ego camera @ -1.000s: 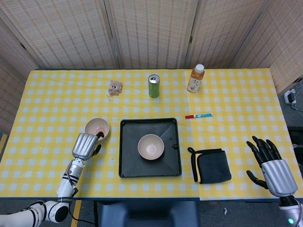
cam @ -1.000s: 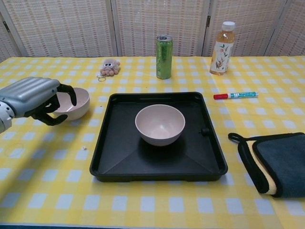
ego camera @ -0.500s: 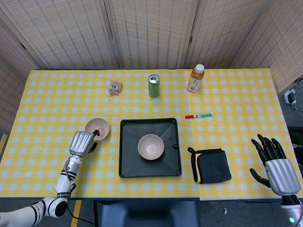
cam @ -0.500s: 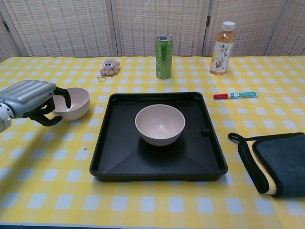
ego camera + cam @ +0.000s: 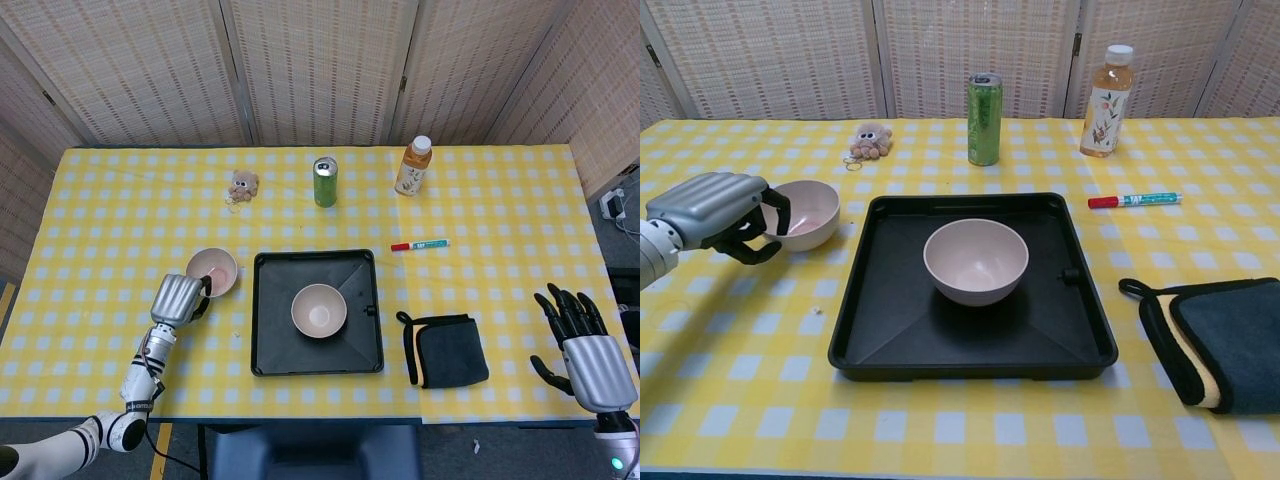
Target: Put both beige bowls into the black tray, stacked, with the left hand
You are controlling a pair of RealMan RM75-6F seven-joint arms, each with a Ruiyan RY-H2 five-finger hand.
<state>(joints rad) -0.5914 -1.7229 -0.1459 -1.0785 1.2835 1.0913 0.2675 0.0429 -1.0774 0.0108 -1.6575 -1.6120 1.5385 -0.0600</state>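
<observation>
One beige bowl [image 5: 319, 310] [image 5: 976, 260] sits upright in the middle of the black tray [image 5: 265, 345] [image 5: 880, 340]. The other beige bowl [image 5: 213, 269] [image 5: 808, 212] is on the yellow checked cloth just left of the tray. My left hand [image 5: 177, 298] [image 5: 712, 204] grips that bowl's near-left rim, fingers hooked inside and thumb under the outside. The bowl looks slightly tilted. My right hand [image 5: 584, 346] hovers at the table's front right corner with fingers spread, holding nothing; the chest view does not show it.
A dark folded cloth [image 5: 447, 350] [image 5: 1220, 340] lies right of the tray. Behind the tray are a red marker [image 5: 419, 244] [image 5: 1134, 200], a green can [image 5: 325, 182] [image 5: 984, 118], a drink bottle [image 5: 414, 166] [image 5: 1107, 100] and a small plush toy [image 5: 241, 185] [image 5: 871, 140].
My left hand has shifted the outer bowl a little to the right, closer to the tray's left edge. The right hand has drifted slightly to the right.
</observation>
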